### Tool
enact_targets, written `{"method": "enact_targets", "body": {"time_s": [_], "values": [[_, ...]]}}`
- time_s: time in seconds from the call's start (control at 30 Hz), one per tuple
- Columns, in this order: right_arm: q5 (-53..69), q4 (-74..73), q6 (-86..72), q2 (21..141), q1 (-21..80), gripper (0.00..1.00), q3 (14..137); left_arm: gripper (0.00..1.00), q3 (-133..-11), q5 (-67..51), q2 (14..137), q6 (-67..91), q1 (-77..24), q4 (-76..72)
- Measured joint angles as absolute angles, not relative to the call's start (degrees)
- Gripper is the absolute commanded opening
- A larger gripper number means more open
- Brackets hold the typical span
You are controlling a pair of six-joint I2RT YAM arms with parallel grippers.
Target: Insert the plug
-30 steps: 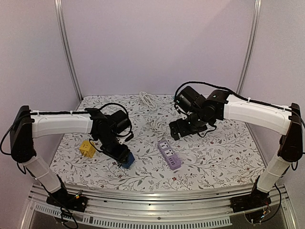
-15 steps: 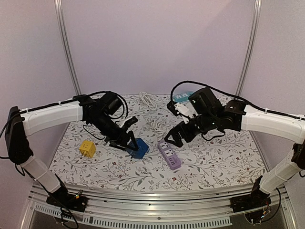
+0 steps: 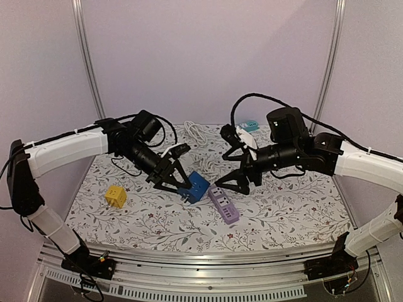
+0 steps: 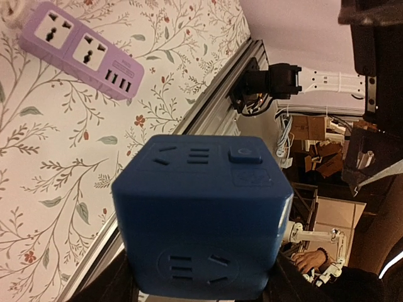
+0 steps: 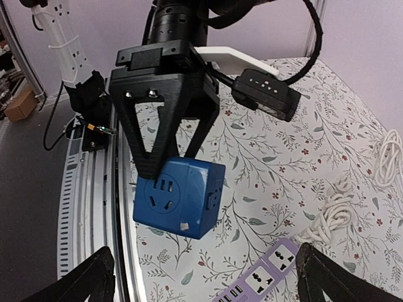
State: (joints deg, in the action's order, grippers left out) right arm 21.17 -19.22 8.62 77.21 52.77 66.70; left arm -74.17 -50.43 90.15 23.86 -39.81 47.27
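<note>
Left gripper point(image 3: 186, 189): clenched on blue socket cube point(image 3: 199, 186), fingers pressed to two opposite sides. Cube in the air, clear of the flowered tablecloth point(image 3: 283, 211), tilted, one socket face turned toward the right arm. Just right of it and lower, on the cloth: purple power strip point(image 3: 223, 205), flat, lying slantwise, sockets up, untouched.

Right gripper point(image 3: 224, 161): released, jaws spread wide, nothing between them, aimed at the cube from above the strip's far end.

Well apart to the left of the cube: yellow cube adapter point(image 3: 115, 196) on the cloth. White cable point(image 3: 204, 165) bunched just behind the strip; white coil point(image 3: 195, 132) near the back edge. Small teal power strip by the back wall.

From right wrist: three-slot socket on the cube's near face, small pale sticker near its lower edge.
</note>
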Motion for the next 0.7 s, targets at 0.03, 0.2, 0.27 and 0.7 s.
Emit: {"method": "enact_targets", "body": {"time_s": [0.03,0.2,0.27,0.7], "values": [[23.24,-19.22,8.38,77.3,52.69,0.99,67.33,0.24,-74.85,-50.61,90.15,23.57,-39.86,47.35],[33.95,-19.64,4.91,79.33,51.86,0.99,72.47,0.27,-78.65,-49.52,89.97,20.34,-40.1,47.48],[39.42,-20.69,2.0,81.21,50.57,0.99,75.5,0.27,-78.81,-48.12,89.43,18.83,-40.29,46.96],[50.37,-31.05,-3.79,88.99,47.9,0.99,81.8,0.29,-75.37,-43.27,81.23,6.76,-42.81,39.44]]}}
